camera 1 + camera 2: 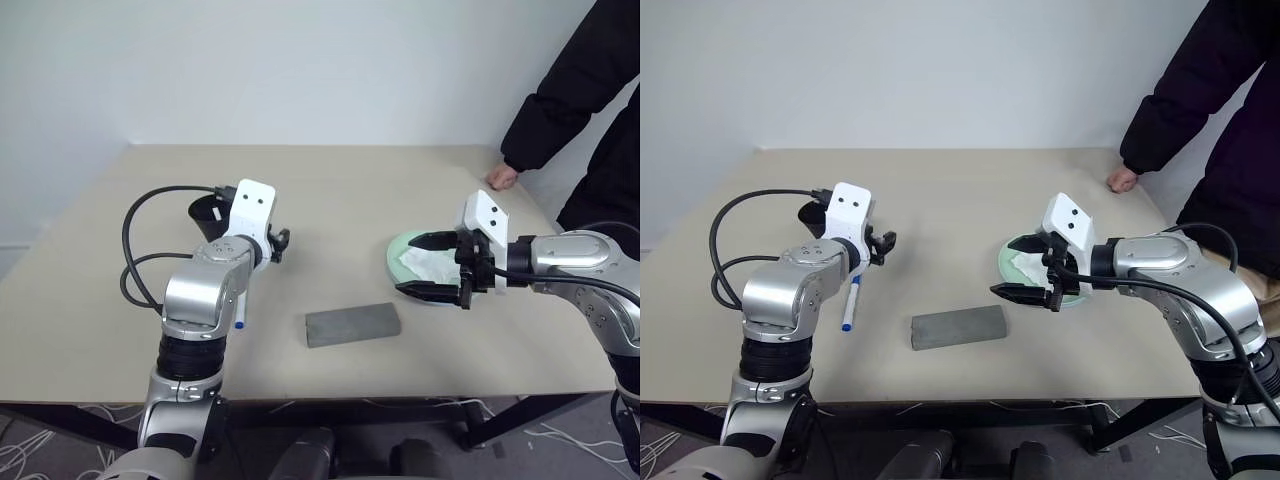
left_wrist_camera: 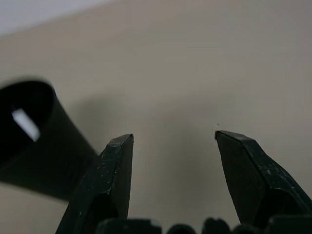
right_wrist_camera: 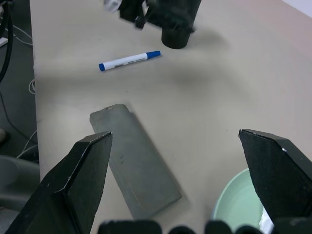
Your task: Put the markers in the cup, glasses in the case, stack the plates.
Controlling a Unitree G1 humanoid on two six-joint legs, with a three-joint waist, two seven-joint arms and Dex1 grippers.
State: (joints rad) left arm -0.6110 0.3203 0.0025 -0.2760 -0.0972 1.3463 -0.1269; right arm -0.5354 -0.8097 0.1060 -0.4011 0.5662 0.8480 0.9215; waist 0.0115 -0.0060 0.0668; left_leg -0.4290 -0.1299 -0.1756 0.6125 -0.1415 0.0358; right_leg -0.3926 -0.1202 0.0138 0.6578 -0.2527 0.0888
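Left gripper [image 2: 168, 141] hangs half open and empty right beside the black cup [image 2: 34, 136], which has something white in it, maybe a marker already. Right gripper [image 3: 175, 141] is spread wide, empty, over the green plate [image 1: 1012, 262] with tissue [image 1: 425, 265] on it. Blue-capped marker [image 3: 129, 60] lies flat on the table [image 1: 400, 190] between cup and grey case [image 1: 960, 326]. It looks light, stiff and round, so I'd guess it rolls; pinch mid-barrel. Table's smooth, plain and mostly bare, white wall behind, person [image 1: 1200, 80] standing at the far right corner.
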